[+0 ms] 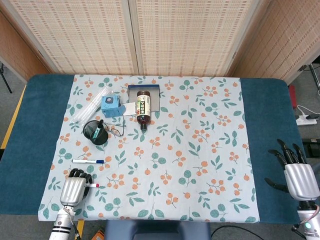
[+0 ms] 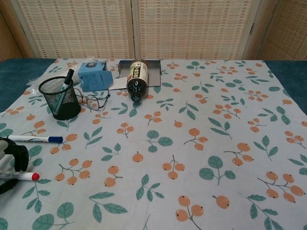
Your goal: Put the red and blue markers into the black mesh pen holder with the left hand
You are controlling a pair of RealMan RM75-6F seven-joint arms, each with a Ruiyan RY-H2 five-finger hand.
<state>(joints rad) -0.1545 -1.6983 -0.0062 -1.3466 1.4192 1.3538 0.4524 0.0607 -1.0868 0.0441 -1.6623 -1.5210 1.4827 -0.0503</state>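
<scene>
My left hand [image 1: 74, 189] is at the near left corner of the cloth, its dark fingers [image 2: 17, 152] curled over the red marker [image 2: 21, 176]. The marker's red cap sticks out to the right, low over the cloth. The blue marker [image 1: 87, 161] lies flat just beyond the hand, apart from it, and appears again in the chest view as the blue marker [image 2: 34, 139]. Further back on the left stands the black mesh pen holder [image 1: 95, 131], upright with a dark pen in it. The right hand [image 1: 300, 179] hovers with fingers spread at the table's right edge.
A brown bottle [image 1: 143, 107] lies on its side on a dark tray [image 1: 155, 97] at the back. Beside it are a blue box [image 1: 111, 106] and a clear plastic bag [image 1: 90, 104]. Spectacles [image 1: 116, 131] lie right of the holder.
</scene>
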